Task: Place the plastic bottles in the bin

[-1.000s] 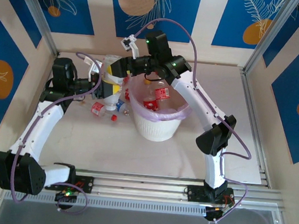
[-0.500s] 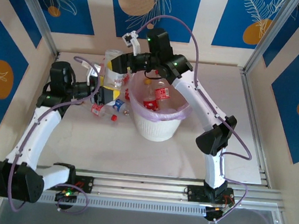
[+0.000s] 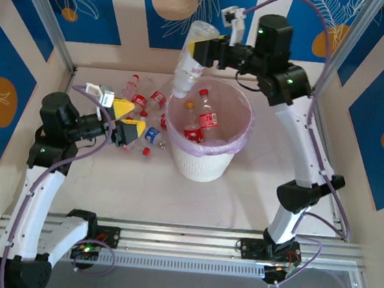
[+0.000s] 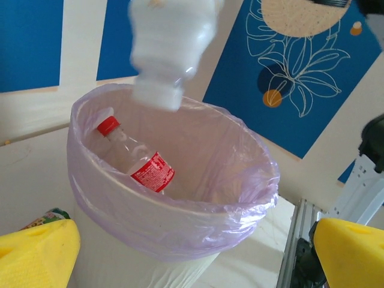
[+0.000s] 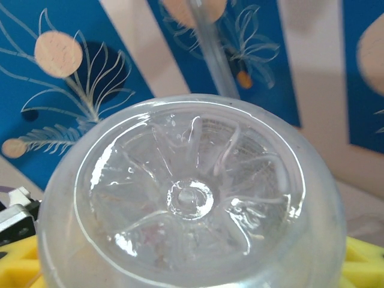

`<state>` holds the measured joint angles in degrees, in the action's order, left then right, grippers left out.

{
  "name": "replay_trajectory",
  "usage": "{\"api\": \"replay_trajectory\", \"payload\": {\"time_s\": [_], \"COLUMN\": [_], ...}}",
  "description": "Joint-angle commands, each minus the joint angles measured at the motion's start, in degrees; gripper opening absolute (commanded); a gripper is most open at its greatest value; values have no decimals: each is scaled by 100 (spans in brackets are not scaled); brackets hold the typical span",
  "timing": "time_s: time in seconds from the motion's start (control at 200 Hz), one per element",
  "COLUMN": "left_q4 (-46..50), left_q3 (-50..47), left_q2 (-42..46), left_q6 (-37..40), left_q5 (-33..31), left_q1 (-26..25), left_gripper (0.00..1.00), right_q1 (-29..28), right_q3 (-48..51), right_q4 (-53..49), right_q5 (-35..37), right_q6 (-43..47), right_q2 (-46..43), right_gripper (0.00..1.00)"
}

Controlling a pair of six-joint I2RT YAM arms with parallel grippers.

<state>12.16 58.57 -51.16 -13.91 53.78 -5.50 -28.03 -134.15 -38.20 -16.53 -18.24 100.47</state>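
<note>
Lifted since a second ago, from low over the pile to high above the bin (image 3: 203, 164): large clear bottle (image 3: 190, 54), carried by the right tool (image 3: 203, 49). Hanging neck down just ahead of and below that tool, mouth over the bin's far-left rim, not yet inside. From the right wrist, moulded base close up, squeezed between yellow pads (image 5: 363, 264); clamped firmly on it. Straight beneath the right tool: bin, white and ribbed, lined in translucent pink, holding bottles (image 3: 204, 121) with red labels. Between the bin and the left tool (image 3: 129, 117): loose bottles (image 3: 145, 101) lying on the desk (image 3: 255, 192), some just ahead of its tips. Drawn back toward the near-left since then, and now spread wide with nothing gripped. Yellow fingers (image 4: 36, 255) far apart at either lower corner of the left wrist view, bin dead ahead of them, one red-labelled bottle (image 4: 135, 165) lying against the liner inside, and the hanging bottle blurred above the rim.
</note>
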Motion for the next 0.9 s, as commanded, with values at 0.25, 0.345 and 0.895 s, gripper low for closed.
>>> {"api": "replay_trajectory", "payload": {"time_s": [0.25, 0.345, 0.895], "left_q4": [-646, 72, 650], "left_q3": [-77, 489, 1956], "left_q2": [-893, -1208, -3070], "left_q6": [-1155, -890, -109], "left_q5": [-1851, -2752, -3996], "left_q1": [-517, -817, -2016], "left_gripper": [100, 98, 80], "right_q1": [307, 320, 136], "right_q3": [1057, 1243, 1553], "right_q4": [-1563, -1847, -2458], "right_q5": [1844, 2382, 3182], "right_q6": [1121, 1287, 1185], "right_q2": [-844, -780, 120], "right_gripper": [65, 65, 65]}}
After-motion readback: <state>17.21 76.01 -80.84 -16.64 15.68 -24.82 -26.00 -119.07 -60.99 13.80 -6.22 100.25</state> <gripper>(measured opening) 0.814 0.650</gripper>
